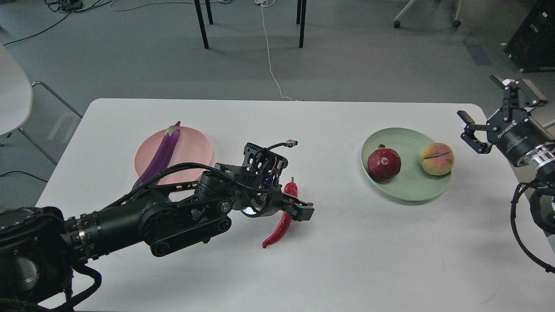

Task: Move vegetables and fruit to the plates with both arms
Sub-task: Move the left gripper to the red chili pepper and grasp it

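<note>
The red chili pepper (277, 229) lies on the white table near the middle. My left gripper (300, 209) is low over its middle, fingers (305, 212) apart on either side of it, open. The purple eggplant (161, 155) lies across the pale pink plate (197, 147), its lower end past the rim. The dark red pomegranate (383, 163) and the peach (436, 159) sit side by side on the mint green plate (405, 184). My right gripper (492, 106) is open and empty, held up beyond the table's right edge.
The white table (347, 268) has rounded corners. A white chair (13, 91) stands off its left side. Black table legs (201, 24) and a white cable (271, 65) are on the floor behind. A black box (533, 39) stands at the far right.
</note>
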Motion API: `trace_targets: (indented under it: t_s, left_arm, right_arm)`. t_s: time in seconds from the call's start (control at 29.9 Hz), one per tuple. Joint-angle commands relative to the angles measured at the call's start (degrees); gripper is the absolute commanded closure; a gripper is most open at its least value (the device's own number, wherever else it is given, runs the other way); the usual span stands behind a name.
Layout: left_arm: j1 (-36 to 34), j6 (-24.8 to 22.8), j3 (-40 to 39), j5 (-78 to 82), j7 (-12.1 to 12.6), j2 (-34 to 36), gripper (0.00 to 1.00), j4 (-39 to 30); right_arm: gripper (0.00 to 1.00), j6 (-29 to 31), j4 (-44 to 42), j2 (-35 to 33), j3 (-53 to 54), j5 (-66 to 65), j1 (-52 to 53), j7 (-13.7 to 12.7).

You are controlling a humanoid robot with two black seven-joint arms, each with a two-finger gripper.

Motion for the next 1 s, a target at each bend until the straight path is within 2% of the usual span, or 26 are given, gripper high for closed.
trace_targets:
  t_s: [0.0, 0.27, 0.4, 0.43, 0.57, 0.6, 0.77, 0.97]
  left_arm:
    - [0.0, 0.0, 0.6, 0.0, 0.0, 0.1, 0.02, 0.4]
    - [1.8, 0.0, 0.6, 0.3, 0.0, 0.0, 0.03, 0.9]
    - [2.0, 0.0, 0.9, 0.6, -0.6, 0.0, 0.08, 1.1]
    - [2.0, 0.0, 1.0, 0.7, -0.6, 0.1, 0.15, 1.1]
    - [1.8, 0.0, 1.1, 1.0, -0.3, 0.2, 0.72, 1.1]
    - [1.7, 0.0, 1.1, 1.0, -0.1, 0.4, 0.78, 1.1]
    - [1.3, 0.0, 1.0, 1.1, 0.0, 1.0, 0.9, 1.1]
    - [0.5, 0.0, 0.6, 0.8, -0.3, 3.7, 0.91, 1.0]
  right_arm:
    - [0.01, 0.0, -0.1, 0.0, 0.0, 0.0, 0.0, 0.0]
    - [0.01, 0.0, 0.0, -0.5, 0.1, 0.0, -0.2, 0.0]
    - [0.01, 0.0, 0.1, -0.6, 0.1, 0.0, -0.3, 0.0]
    - [0.01, 0.0, 0.1, -0.7, 0.1, 0.0, -0.3, 0.0]
    - [0.01, 0.0, 0.1, -0.9, 0.1, 0.1, -0.3, 0.0]
    - [0.01, 0.0, 0.1, -0.9, 0.1, 0.0, -0.3, 0.0]
    - [0.01, 0.0, 0.1, -1.0, 0.1, 0.1, -0.3, 0.0]
    - [0.01, 0.0, 0.5, -1.0, 0.1, 0.1, -0.3, 0.0]
